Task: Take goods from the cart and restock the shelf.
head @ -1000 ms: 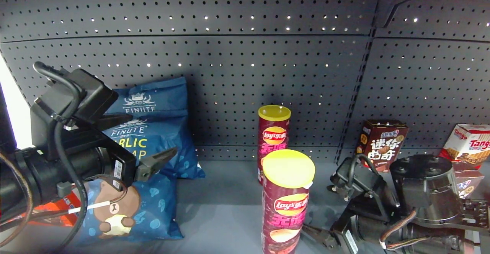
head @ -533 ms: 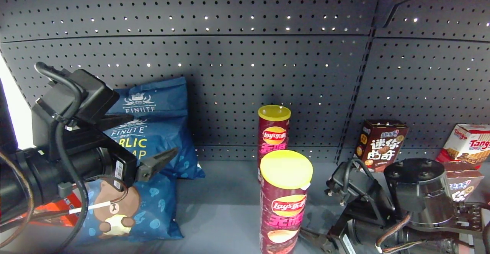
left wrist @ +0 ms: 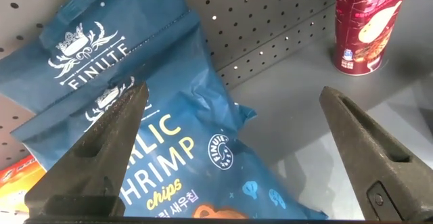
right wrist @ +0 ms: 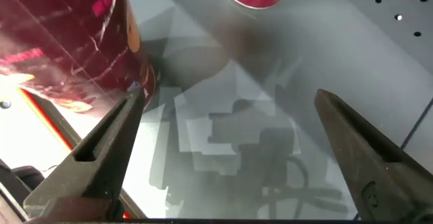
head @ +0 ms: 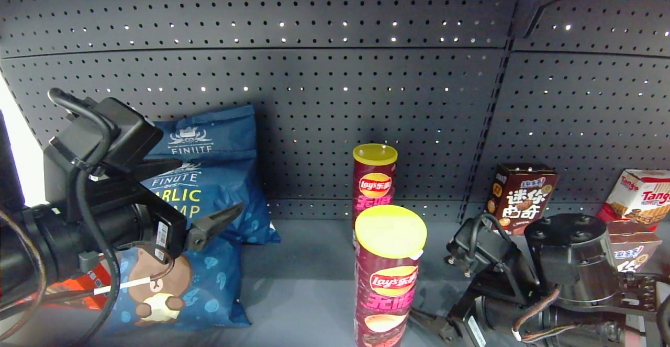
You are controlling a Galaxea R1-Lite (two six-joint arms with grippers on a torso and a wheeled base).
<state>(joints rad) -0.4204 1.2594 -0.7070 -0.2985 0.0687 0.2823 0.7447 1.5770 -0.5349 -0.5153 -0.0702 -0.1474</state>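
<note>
Two maroon chip cans with yellow lids stand on the shelf, the front can (head: 390,273) just ahead of the rear can (head: 374,185). My right gripper (right wrist: 229,99) is open, low on the shelf floor right of the front can (right wrist: 61,41), which stands just outside one finger (right wrist: 111,143); nothing is between the fingers. Two blue chip bags lean against the pegboard, the front bag (head: 209,205) over the rear bag (head: 214,132). My left gripper (head: 209,187) hangs open and empty in front of them, with the front bag (left wrist: 169,156) close behind it.
A brown cookie box (head: 521,195) and a red-and-white wafer box (head: 641,195) stand at the back right, another box (head: 631,250) behind my right arm. An orange pack (head: 89,279) lies far left. Bare shelf floor (head: 303,263) lies between bags and cans.
The front can has shifted slightly left, and my right arm has moved a little left with it. My left arm has hardly moved.
</note>
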